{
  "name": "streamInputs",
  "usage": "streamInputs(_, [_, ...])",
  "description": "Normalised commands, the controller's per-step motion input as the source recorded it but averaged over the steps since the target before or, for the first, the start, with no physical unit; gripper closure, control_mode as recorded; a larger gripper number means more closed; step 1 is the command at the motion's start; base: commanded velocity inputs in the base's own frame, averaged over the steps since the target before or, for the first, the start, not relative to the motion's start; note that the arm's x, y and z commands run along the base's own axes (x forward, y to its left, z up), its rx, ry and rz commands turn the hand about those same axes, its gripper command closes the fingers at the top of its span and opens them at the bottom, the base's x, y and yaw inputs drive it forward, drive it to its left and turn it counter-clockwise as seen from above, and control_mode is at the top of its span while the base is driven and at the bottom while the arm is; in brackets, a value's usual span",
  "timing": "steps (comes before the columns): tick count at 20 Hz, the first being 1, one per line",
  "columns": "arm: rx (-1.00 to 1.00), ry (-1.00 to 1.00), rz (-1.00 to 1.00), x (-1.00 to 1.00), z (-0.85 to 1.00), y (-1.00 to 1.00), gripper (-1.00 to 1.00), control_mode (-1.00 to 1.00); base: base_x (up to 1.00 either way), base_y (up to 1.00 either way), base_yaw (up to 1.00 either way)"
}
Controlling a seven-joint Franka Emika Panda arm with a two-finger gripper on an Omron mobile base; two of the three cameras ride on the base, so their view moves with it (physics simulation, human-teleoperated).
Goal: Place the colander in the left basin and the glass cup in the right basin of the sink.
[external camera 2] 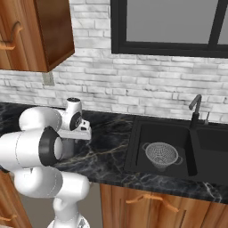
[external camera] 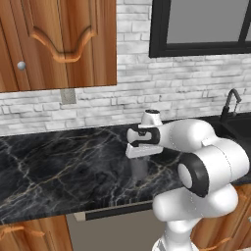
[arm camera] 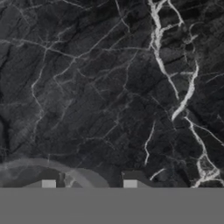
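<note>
Item one, the colander [external camera 2: 161, 154]: we find it sitting upright on the floor of the left basin [external camera 2: 144, 147] of the sink [external camera 2: 133, 133], close to the black divider. We judge that half of the task done.

Item two, the glass cup [external camera: 139, 168]: we see it standing on the dark marble counter [external camera: 59, 162], well apart from the sink and directly under the hand. In the hand view its pale curved rim [arm camera: 57, 168] arcs across the lower left, just above the finger tips.

Item three, the gripper [arm camera: 89, 183]: it hangs straight above the cup, pointing down. In the hand view its two tips stand apart, and the rim appears to run between them and out past the left one. The fingers do not yet press on the glass.

Item four, the right basin [external camera 2: 213, 140]: it lies beyond the divider, past the faucet [external camera 2: 194, 111], and no cup is in it.

Step in hand, by our reckoning: taking hold of the cup. The next move calls for a firm grip on the cup wall, then a clean lift and a long carry to the right, across the counter and over the left basin, clearing both colander and faucet, before lowering the cup upright into the right hollow.
</note>
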Motion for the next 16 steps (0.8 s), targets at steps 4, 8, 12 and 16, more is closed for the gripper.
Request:
streamInputs(4, [0.00, 0.00, 0.00, 0.00, 0.00, 0.00, 1.00, -1.00, 0.00, 0.00, 0.00])
streamInputs(8, [0.00, -0.02, 0.00, -0.02, 0.11, 0.00, 1.00, -1.00, 0.00, 0.00, 0.00])
streamInputs(12, [0.00, -0.08, 0.00, -0.22, 0.47, 0.00, 1.00, -1.00, 0.00, 0.00, 0.00])
streamInputs(16, [0.00, -0.07, 0.00, -0.41, 0.55, -0.01, 1.00, -1.00, 0.00, 0.00, 0.00])
